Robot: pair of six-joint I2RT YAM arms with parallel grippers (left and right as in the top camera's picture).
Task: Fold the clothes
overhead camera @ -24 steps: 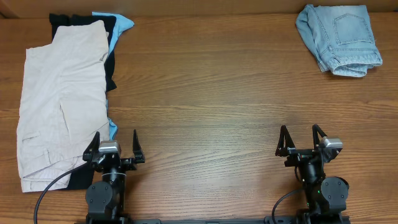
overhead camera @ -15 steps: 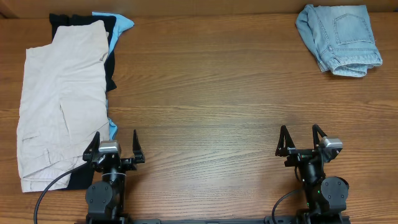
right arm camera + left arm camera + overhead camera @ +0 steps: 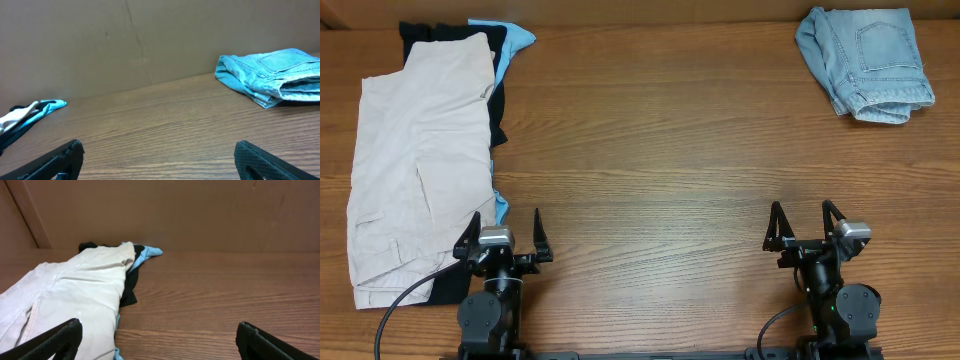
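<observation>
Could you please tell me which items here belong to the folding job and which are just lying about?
For the job: beige shorts, lying loosely spread; left tool and right tool, both open and empty.
Lying about: black garment and bright blue garment, partly under the beige shorts; denim shorts, apart in a far corner.

Pale beige shorts [image 3: 415,165] (black garment [image 3: 498,110] beneath), light-blue denim shorts [image 3: 865,60].

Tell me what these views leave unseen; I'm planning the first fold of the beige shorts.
Black garment: overhead, mostly under the beige shorts; its type is unclear.
Blue cloth: overhead and left wrist, only corners poke out.
Beige shorts' near end: left wrist, cut by the bottom edge.
Denim shorts: right wrist, cut by the right edge.
</observation>
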